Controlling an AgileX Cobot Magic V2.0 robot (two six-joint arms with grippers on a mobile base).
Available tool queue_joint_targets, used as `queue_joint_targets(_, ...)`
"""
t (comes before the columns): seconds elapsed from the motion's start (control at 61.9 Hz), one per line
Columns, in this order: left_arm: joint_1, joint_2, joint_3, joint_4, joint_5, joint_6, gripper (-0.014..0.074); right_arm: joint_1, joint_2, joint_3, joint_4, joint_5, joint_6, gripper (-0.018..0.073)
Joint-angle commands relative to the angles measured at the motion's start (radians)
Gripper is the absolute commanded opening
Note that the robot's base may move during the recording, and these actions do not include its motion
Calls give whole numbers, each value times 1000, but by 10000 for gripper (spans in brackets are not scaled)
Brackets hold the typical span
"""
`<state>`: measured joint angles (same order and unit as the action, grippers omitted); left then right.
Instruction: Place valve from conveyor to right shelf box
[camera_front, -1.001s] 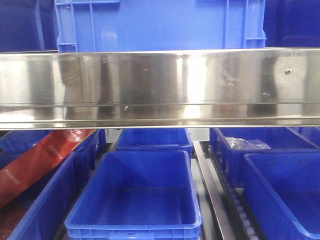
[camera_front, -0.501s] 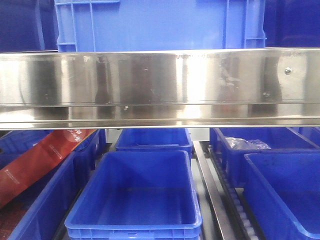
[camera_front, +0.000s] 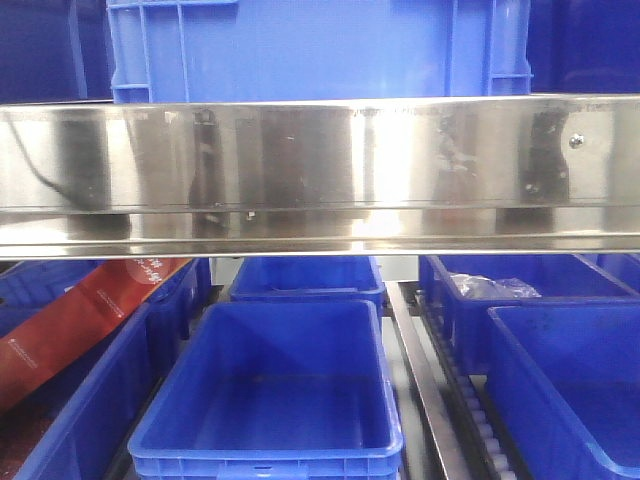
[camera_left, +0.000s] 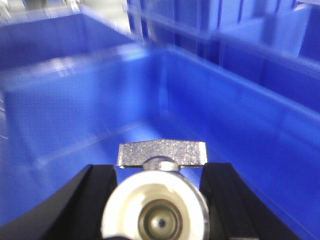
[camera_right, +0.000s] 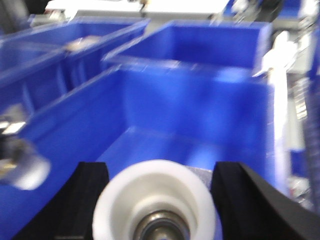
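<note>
Both arms loaded: your left gripper is clamped on a valve, handle up; right gripper pinches a second valve. Each hangs over a blue box, low between its walls, likely so release means a short drop. Both views blurred.

Steel shelf rail across, blue crate above, blue bins below, red strip at left

Shelf rail polished reflective steel; box glossy blue plastic; valve grainy metal.
</note>
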<state>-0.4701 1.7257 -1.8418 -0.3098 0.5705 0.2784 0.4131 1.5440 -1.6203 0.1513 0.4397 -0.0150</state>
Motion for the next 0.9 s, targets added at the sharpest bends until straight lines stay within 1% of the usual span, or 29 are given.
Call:
queue_joint_targets(0.0,-4,5,-25,-63,-33,1,-111,11,30,-39,-1,-87,-4,-122)
queue_joint_targets(0.178,-4,38,-25,-70,-28,1,-106,11,83,-45,-1,-89,-4,95)
queue_joint_targets(0.242,-4,52,-25,-70,-19,1,-72,11,99,-45,-1,-91,-4,174)
queue_joint_targets(0.291,-4,59,-25,-72,-8,1,-19,11,108,-45,-1,-93,-4,234)
queue_joint_targets(0.355,-4,65,-25,-72,12,1,87,11,117,-45,-1,-93,-4,299)
queue_joint_targets(0.42,-4,69,-25,-72,27,1,206,11,119,-45,-1,-95,-4,344)
queue_joint_targets(0.501,-4,69,-25,-72,31,1,326,11,119,-45,-1,-96,-4,382)
queue_joint_targets(0.533,-4,69,-25,-72,31,1,364,11,119,-45,-1,-96,-4,386)
queue_joint_targets(0.598,-4,69,-25,-72,31,1,412,11,119,-45,-1,-96,-4,383)
queue_joint_targets(0.711,-4,69,-25,-72,41,1,430,11,119,-45,-1,-96,-4,382)
queue_joint_targets(0.807,-4,69,-25,-72,36,1,405,11,119,-45,-1,-96,-4,363)
queue_joint_targets(0.84,-4,69,-25,-72,36,1,379,11,119,-45,-1,-90,-4,334)
queue_joint_targets(0.888,-4,67,-25,-72,39,1,311,11,117,-45,2,-75,-4,258)
